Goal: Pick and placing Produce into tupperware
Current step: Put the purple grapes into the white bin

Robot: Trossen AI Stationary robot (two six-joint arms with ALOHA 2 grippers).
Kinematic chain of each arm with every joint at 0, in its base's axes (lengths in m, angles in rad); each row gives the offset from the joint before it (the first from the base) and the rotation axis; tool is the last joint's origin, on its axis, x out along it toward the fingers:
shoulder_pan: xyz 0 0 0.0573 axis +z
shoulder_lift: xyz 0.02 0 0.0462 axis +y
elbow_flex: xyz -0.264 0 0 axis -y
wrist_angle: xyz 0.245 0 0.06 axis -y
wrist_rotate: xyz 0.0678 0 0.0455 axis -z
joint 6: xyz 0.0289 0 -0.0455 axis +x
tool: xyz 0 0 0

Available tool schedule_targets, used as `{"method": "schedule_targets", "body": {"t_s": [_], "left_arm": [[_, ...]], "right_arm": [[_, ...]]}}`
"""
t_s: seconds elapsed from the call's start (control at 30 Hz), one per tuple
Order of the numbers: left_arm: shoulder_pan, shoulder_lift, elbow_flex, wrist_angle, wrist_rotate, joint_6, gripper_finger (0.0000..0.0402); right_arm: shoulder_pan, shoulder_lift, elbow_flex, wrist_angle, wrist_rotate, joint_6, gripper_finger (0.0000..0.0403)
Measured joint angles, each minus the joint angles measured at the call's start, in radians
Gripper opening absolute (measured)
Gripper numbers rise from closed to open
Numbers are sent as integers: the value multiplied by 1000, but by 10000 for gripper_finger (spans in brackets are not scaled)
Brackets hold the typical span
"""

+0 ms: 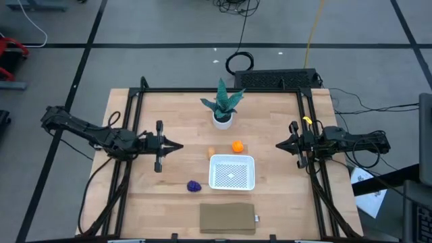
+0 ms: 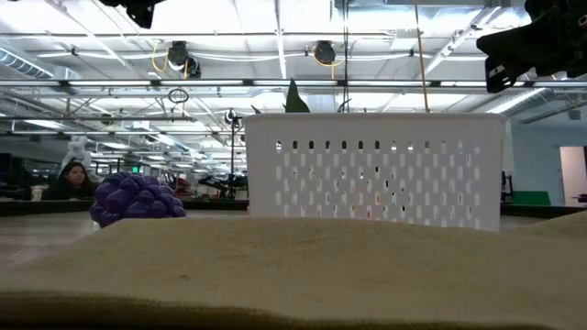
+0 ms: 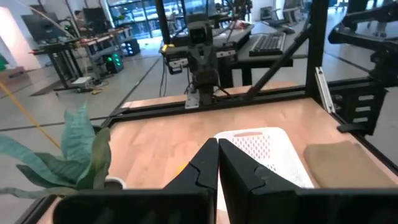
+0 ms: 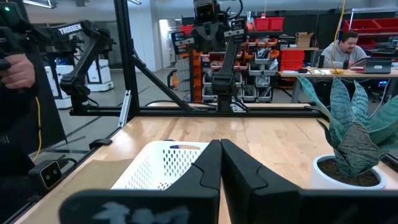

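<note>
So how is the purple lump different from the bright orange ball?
The purple lump is dark and bumpy; the orange ball is bright and looks smooth. The lump lies left of the white tupperware, the ball beyond its far edge, toward the plant. Both are small and rest on the table outside the tupperware.

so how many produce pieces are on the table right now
3, none in the tupperware yet: the orange ball just behind it, the small tan-orange piece at its back left corner, the purple lump to its left.
</note>
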Motion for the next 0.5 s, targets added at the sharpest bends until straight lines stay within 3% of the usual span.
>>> {"method": "schedule_targets", "body": {"t_s": [0.13, 0.5], "left_arm": [[-17, 28, 42, -25, -5, -10, 16], [-23, 165, 244, -347, -5, -141, 16]], "right_arm": [[0, 0, 0, 0, 0, 0, 0], [0, 0, 0, 1, 0, 0, 0]]}}
